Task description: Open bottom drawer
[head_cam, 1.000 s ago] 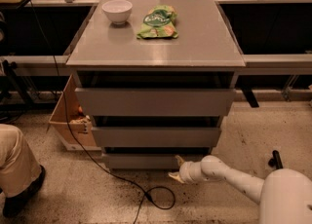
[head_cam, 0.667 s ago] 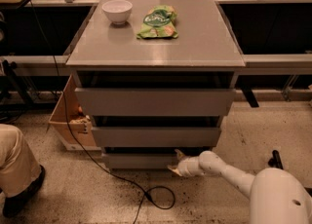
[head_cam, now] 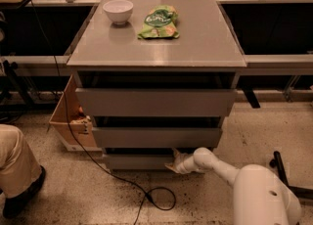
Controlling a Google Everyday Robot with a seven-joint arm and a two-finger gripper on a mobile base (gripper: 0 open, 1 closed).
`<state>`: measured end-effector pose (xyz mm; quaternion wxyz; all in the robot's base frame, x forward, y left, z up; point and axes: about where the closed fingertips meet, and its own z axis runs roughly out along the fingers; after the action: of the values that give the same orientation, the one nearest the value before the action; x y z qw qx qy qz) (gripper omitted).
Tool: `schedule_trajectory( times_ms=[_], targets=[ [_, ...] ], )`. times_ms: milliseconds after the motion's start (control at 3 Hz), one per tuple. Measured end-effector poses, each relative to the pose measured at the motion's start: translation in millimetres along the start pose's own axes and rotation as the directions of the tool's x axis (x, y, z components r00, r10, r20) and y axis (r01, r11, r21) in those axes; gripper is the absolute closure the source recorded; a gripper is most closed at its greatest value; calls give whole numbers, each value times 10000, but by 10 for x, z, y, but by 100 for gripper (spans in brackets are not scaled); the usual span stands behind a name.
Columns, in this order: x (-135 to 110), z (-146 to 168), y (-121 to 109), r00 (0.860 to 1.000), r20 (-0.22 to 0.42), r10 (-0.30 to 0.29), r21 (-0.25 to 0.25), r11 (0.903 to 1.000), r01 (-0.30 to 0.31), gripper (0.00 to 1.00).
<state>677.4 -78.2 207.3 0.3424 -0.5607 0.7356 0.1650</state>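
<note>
The grey cabinet (head_cam: 156, 43) has three flat grey drawer fronts. The bottom drawer (head_cam: 139, 161) is the lowest and narrowest front, just above the floor, and it looks closed. My gripper (head_cam: 175, 162) is at the end of the white arm, low down, at the top right edge of the bottom drawer's front, under the middle drawer (head_cam: 156, 137). Its upper tip is at the dark gap there.
A white bowl (head_cam: 119, 11) and a green chip bag (head_cam: 159, 22) lie on the cabinet top. A cardboard box (head_cam: 71, 121) stands at the cabinet's left. A black cable (head_cam: 146, 194) loops on the floor in front. A person's leg (head_cam: 14, 170) is at the lower left.
The gripper has moved slightly left and down, still by the bottom drawer's upper right edge. The drawers have not moved.
</note>
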Motion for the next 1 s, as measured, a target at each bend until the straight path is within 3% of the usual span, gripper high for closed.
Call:
schedule_trajectory(
  times_ms=[333,1000],
  targets=[
    [146,301,171,9982,-589,-103,-838,9965,54,4],
    [114,276,216,9974,-713,-121,-1049,9945,46,51]
  ],
)
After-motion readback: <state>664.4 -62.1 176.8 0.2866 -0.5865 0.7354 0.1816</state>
